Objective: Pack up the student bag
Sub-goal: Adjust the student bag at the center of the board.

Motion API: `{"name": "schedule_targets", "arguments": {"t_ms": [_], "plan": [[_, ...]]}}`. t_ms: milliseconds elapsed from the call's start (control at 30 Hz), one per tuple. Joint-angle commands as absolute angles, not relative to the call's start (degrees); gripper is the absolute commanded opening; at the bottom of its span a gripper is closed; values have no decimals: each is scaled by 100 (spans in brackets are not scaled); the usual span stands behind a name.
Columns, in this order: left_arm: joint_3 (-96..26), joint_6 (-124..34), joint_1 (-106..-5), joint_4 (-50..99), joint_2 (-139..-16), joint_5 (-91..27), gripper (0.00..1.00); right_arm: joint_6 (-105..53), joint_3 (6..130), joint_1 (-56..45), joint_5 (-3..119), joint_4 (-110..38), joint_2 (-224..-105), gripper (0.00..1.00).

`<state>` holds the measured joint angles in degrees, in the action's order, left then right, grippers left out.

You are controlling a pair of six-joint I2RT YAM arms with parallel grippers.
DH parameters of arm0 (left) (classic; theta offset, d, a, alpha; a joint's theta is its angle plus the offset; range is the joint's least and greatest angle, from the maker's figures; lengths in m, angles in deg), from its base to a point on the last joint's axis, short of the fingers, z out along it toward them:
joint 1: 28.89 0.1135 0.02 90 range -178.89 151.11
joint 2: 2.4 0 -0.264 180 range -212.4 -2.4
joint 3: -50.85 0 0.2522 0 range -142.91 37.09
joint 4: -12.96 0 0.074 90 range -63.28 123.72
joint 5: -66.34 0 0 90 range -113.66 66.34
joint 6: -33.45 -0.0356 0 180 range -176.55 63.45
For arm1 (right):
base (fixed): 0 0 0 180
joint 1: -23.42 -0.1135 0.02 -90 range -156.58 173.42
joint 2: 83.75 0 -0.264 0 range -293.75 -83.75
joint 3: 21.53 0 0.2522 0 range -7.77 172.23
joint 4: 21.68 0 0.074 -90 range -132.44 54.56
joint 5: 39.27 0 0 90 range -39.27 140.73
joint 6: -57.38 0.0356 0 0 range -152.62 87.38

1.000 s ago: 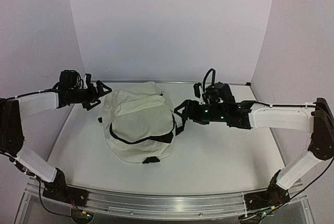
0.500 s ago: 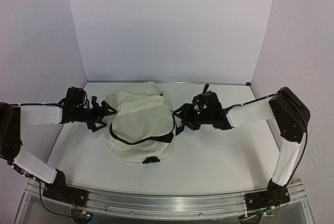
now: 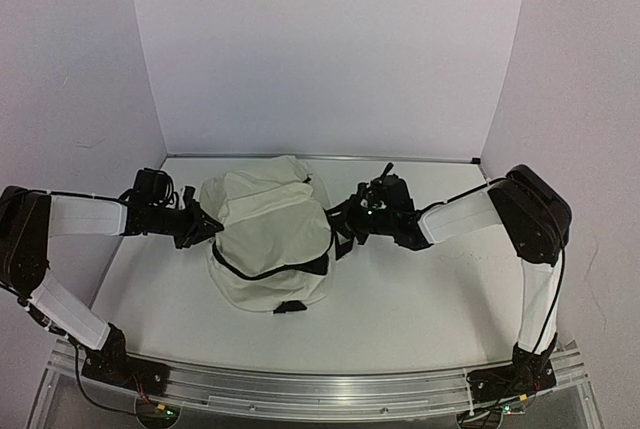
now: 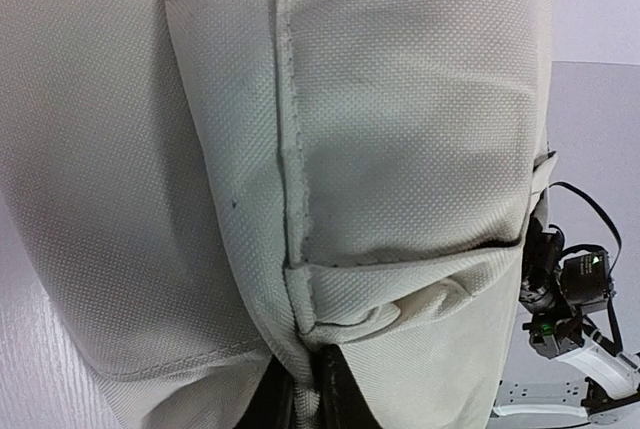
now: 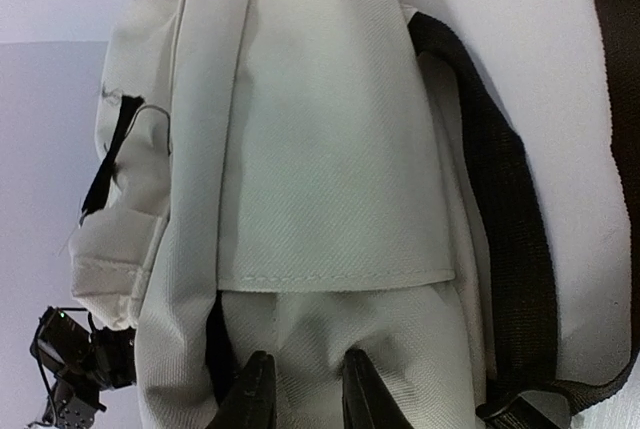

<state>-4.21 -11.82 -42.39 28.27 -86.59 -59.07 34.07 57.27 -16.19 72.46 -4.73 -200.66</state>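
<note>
Where the desk (image 3: pixel 430 299) is widest, the student bag (image 3: pixel 270 234) lies on its middle, a little toward 9 o'clock. It is a cream fabric pack, slumped and rounded. A black zipper line (image 3: pixel 262 271) curves across its near half, and a small black buckle (image 3: pixel 290 306) sits at its 6 o'clock edge.

The left tool (image 3: pixel 208 228) meets the bag at its 9 o'clock side. In the left wrist view, cream cloth (image 4: pixel 300 149) fills almost everything. The two dark fingers (image 4: pixel 340 394) stand nearly together at the bottom edge, pinching a fold of the bag's stitched seam between them.

The right tool (image 3: pixel 343 222) meets the bag at its 3 o'clock side. In the right wrist view, its fingers (image 5: pixel 255 389) are drawn close, with a ridge of the cream fabric (image 5: pixel 330 149) caught between them. A black strap (image 5: pixel 500 249) runs down the bag just beside them toward 3 o'clock.

Both arms reach in low from the desk's sides, their white forearms lying roughly along the 9-to-3 line. White walls (image 3: pixel 320 49) close the desk in at 9, 12 and 3 o'clock. A metal rail (image 3: pixel 310 386) carrying the arm bases runs along the 6 o'clock edge.
</note>
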Motion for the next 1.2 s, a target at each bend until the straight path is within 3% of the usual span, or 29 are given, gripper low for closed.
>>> {"name": "schedule_targets", "arguments": {"t_ms": [0, 167, 433, 567, 700, 767, 867, 933, 1167], "plan": [[-720, -1227, -4242, 2754, -9144, -5688, 3, 2942, 5725, -1713, 7761, -136, -19781, 13], [-1352, -1550, -3770, 2704, -9711, -5720, 0, 2473, 5393, -2015, 7940, -608, -19453, 1], [-2948, -2871, -3292, 3360, -10704, -6159, 0, 2382, 4690, -2511, 7429, -984, -18689, 0], [-3544, -3462, -3272, 3789, -11196, -6595, 0, 1897, 4618, -2498, 6885, -1474, -18364, 3], [-3737, -3668, -3271, 3831, -11309, -6980, 2, 1298, 4838, -2498, 7047, -1586, -18397, 23], [-3834, -3764, -3272, 4055, -11283, -6938, 18, 1010, 5061, -2494, 7006, -1774, -18505, 30], [-3743, -3850, -3285, 4238, -10967, -6520, 57, 648, 5409, -2496, 6955, -1942, -18713, 36], [-3523, -3905, -3342, 4251, -10502, -6148, 71, 519, 5612, -2499, 7105, -2020, -18902, 36], [-3004, -4722, -4378, 4768, -8633, -3868, 84, 492, 6035, -2518, 7322, -2016, -19428, 33]]}}
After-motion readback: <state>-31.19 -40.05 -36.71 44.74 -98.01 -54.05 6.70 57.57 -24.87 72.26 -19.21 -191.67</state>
